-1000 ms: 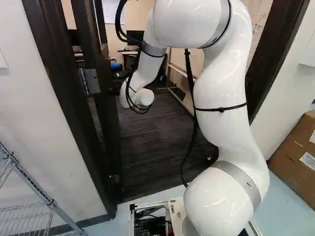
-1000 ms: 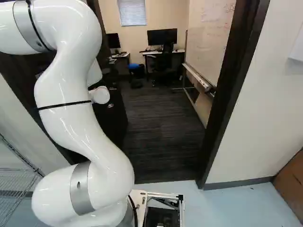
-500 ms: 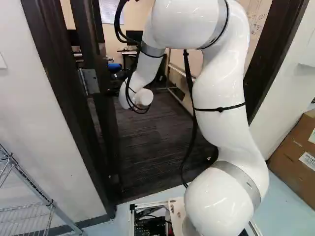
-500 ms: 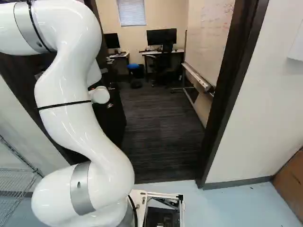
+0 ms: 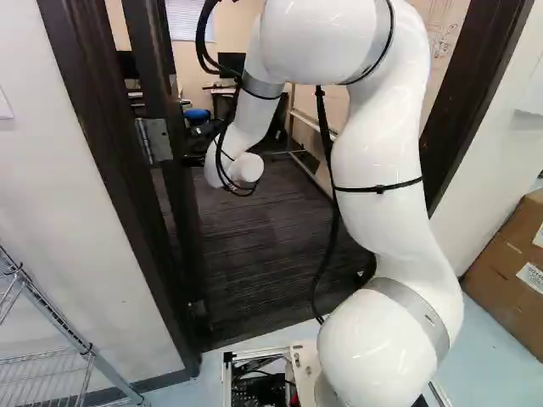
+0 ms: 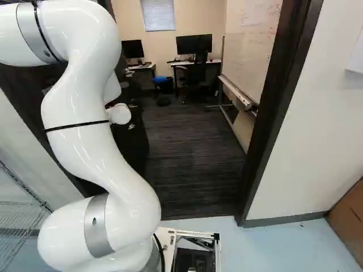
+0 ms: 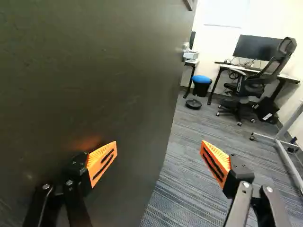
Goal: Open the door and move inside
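The dark door point(image 6: 131, 141) stands swung inward at the left of the doorway, with a hinge point(image 5: 154, 140) showing in the left base view. In the base views the white wrist hides most or all of my gripper. In the wrist view my gripper point(image 7: 159, 147) is wide open, its orange pads far apart with nothing held. One finger lies over the face of the door point(image 7: 94, 71), close to it or touching; contact cannot be told. The other finger is beyond the door's free edge, over the room's carpet.
The dark door frame point(image 6: 269, 113) bounds the opening on the right. Inside are carpet point(image 6: 193, 153), desks with monitors point(image 6: 194, 44), an office chair point(image 7: 251, 85), a blue-topped stool point(image 7: 201, 80) and a wheeled whiteboard point(image 6: 249, 51). Outside are a wire rack point(image 5: 51, 373) and cardboard boxes point(image 5: 509, 271).
The door has swung slightly farther inward, its edge shifting left against the carpet in the right base view. The arm has shifted very slightly left in the left base view. The base shows no clear move.
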Tool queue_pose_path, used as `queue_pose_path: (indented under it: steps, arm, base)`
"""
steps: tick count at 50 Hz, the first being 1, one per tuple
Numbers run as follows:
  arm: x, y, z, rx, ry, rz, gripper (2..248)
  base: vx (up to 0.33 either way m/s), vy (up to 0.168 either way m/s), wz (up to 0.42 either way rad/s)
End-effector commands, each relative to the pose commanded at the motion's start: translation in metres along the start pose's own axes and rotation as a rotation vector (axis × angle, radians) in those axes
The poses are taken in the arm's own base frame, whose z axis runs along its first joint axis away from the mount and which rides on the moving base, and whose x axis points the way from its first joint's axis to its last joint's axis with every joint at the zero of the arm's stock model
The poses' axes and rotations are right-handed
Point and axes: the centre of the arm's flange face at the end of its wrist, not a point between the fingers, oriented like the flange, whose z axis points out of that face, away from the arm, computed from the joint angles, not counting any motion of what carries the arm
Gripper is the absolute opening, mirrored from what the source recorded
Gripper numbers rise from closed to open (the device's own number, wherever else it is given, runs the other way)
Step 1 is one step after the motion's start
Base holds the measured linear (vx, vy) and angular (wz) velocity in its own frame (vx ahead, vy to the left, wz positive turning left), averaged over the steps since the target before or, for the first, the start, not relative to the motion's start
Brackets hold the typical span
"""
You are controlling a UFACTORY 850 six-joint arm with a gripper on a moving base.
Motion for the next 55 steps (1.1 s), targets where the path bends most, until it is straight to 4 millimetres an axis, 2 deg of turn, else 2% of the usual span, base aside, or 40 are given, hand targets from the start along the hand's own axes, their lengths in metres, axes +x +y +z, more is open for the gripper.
queue_pose_path:
  steps: [36,55]
  arm:
    - [-0.007,0.043,-0.034,-0.081,-0.023,0.020,247]
    - [-0.007,0.046,-0.042,-0.092,-0.026,0.024,247]
  base:
    - [0.000,0.000,0.000]
    - [0.000,0.000,0.000]
